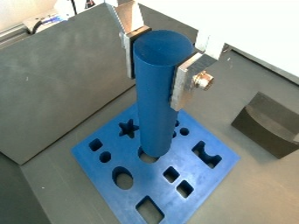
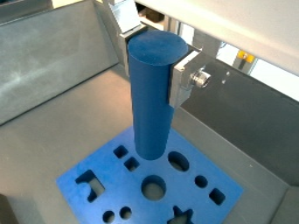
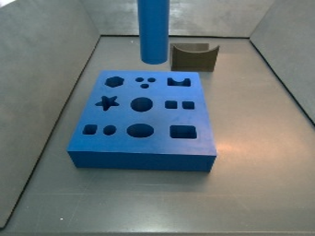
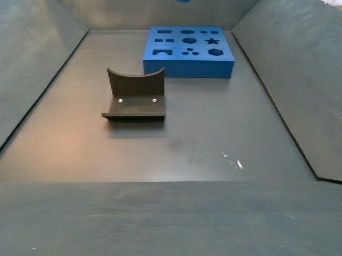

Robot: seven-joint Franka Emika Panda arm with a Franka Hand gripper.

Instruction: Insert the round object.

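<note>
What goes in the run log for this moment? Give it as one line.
gripper: shut on round object | rod upright, lower end above blue block, not seated | olive arch block apart on floor | insertion not yet done

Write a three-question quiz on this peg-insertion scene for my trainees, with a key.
1. True or false: the round object is already seated in a hole of the blue block.
2. The gripper, above the blue block, has its fingers shut on: A) the arch block; B) the round object; C) nothing.
3. Fill in: the arch block lies ___ the blue block (touching / apart from).
Key: 1 false, in a side view its lower end hangs above the block; 2 B; 3 apart from.
</note>
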